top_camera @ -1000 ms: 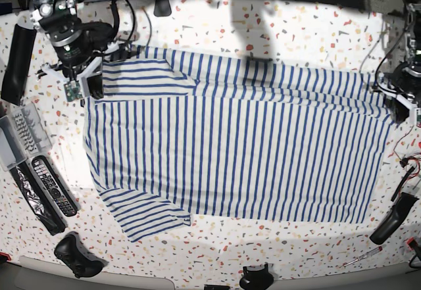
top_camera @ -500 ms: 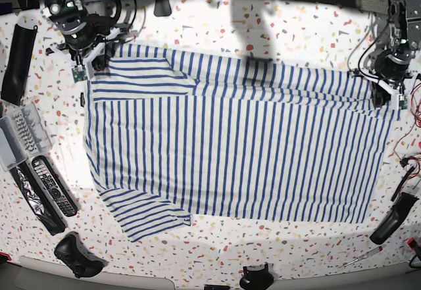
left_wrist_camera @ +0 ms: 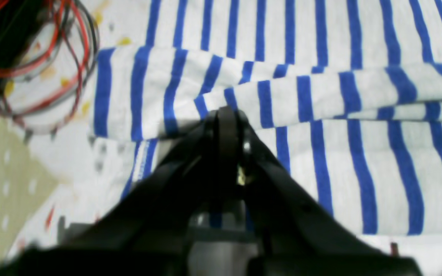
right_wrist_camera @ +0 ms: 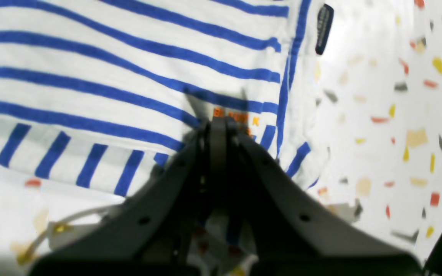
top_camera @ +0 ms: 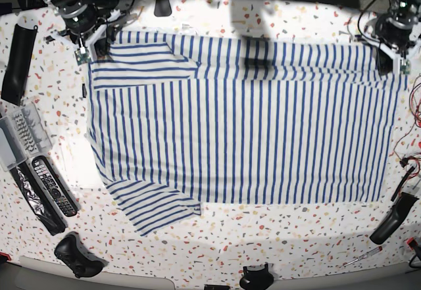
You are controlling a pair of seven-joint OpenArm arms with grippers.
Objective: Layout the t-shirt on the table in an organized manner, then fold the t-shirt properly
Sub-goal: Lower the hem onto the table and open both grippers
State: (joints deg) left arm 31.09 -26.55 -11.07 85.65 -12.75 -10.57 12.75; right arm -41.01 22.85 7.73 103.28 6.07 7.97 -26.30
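Since the earlier frames both arms have drawn the t-shirt point(top_camera: 243, 119) toward the far edge of the surface point(top_camera: 276, 20), and its far hem now runs nearly straight, with a long rumpled fold still along that side. The left gripper point(left_wrist_camera: 225, 115), near the far right corner in the base view, has its jaws pressed together, pinching a bunched fold of the shirt's edge. The right gripper point(right_wrist_camera: 218, 122), near the far left corner, is likewise closed, pinching the cloth by the sleeve.

Just past the right gripper's tip, small orange lettering shows on the fabric, too blurred and partly covered to read. A small dark tag point(right_wrist_camera: 323, 28) sits at the blue-trimmed edge; any print on it cannot be made out.

The shirt is white with thin blue stripes and lies flat across the middle of the surface. One sleeve point(top_camera: 158, 204) splays toward the near left. Red and black wires point(left_wrist_camera: 40, 50) lie blurred beside the left gripper.
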